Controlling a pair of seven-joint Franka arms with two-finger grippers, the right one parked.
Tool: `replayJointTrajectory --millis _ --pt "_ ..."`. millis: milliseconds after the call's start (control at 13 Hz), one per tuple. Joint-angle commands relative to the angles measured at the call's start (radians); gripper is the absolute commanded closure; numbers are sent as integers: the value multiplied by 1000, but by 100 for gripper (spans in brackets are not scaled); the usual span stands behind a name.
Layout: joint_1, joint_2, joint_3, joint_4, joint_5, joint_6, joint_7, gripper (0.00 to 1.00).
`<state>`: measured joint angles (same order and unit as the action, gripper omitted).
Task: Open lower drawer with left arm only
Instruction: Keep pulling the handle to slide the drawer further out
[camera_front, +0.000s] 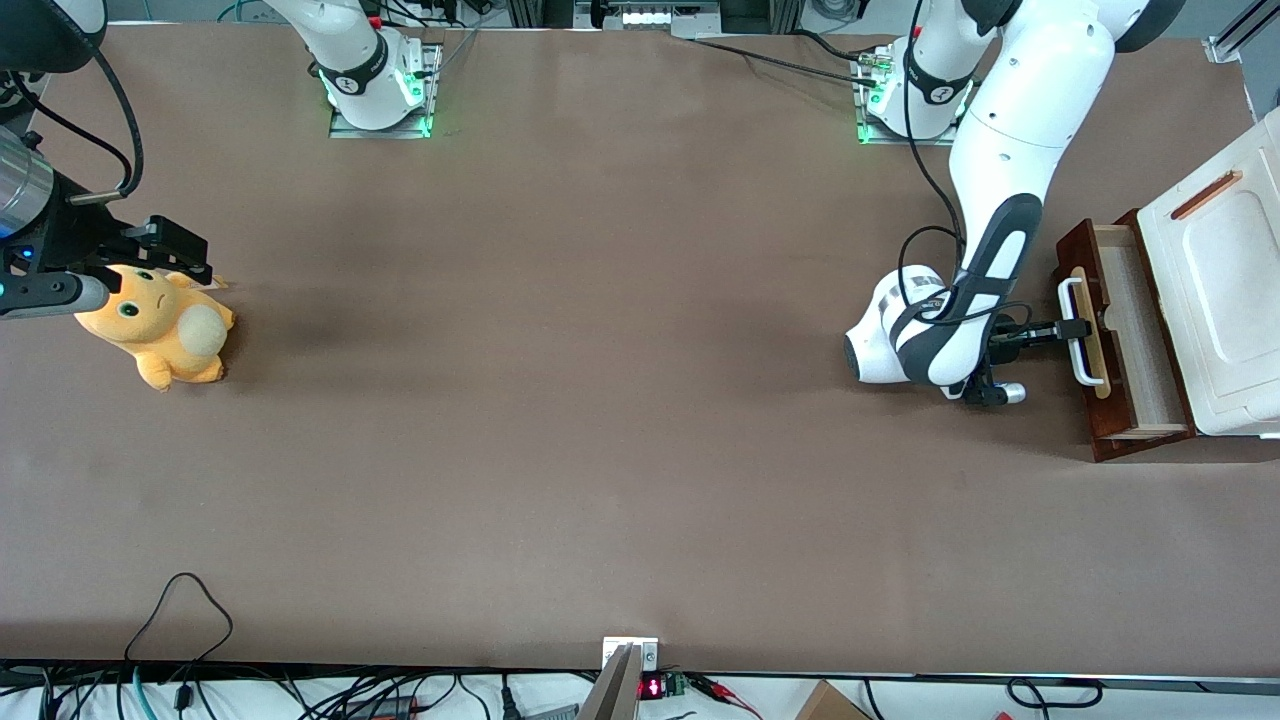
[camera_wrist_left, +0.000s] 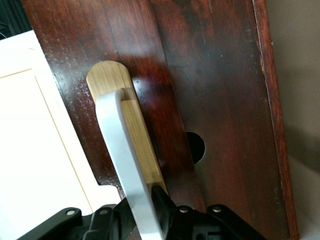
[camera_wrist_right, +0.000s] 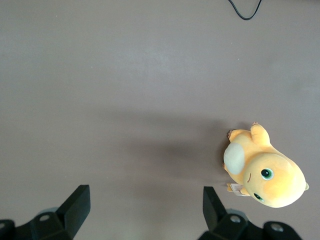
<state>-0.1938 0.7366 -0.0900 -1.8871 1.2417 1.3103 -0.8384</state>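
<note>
The wide shallow wooden lower drawer (camera_front: 1130, 335) w/ dark red-brown front is sitting at the working arm's end of the brown table (camera_front: 600, 400), under the white cabinet top (camera_front: 1215, 300) w/ its orange-brown slot (camera_front: 1205, 195). Drawer is already partway out: a strip of light wood interior is showing between the front panel and the cabinet body.

The glossy white jointed left arm (camera_front: 1010, 150) is reaching in from roughly the 11 o'clock direction of the drawer, and its small black gripper (camera_front: 1072, 329) is sitting right at the white bar handle (camera_front: 1078, 330), approx. mid-length. In the wrist view the gripper (camera_wrist_left: 147, 212) is clamping the white bar handle (camera_wrist_left: 125, 160), one finger (camera_wrist_left: 162, 202) pressed against each side of it, over the pale wood backing strip (camera_wrist_left: 135, 135).

Judgement: the step in hand is the pull itself, task maybe half done. To do it well, I'd be keeping the grip firm on the bar and drawing straight out along the drawer's own slide axis, i.e. toward 9 o'clock in the front view, w/ no sideways or upward drift. An off-axis pull risks racking the drawer in its runners or dragging the whole cabinet across the table. Slow, even speed; grip is near the bar's middle, which should be keeping the load balanced.
</note>
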Motion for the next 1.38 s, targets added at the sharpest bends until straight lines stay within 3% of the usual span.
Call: replayJointTrajectory --millis 0,1308 --pt "-38 9 3 9 -56 -46 -17 84" --pt "-102 18 3 45 -128 -97 -19 84"
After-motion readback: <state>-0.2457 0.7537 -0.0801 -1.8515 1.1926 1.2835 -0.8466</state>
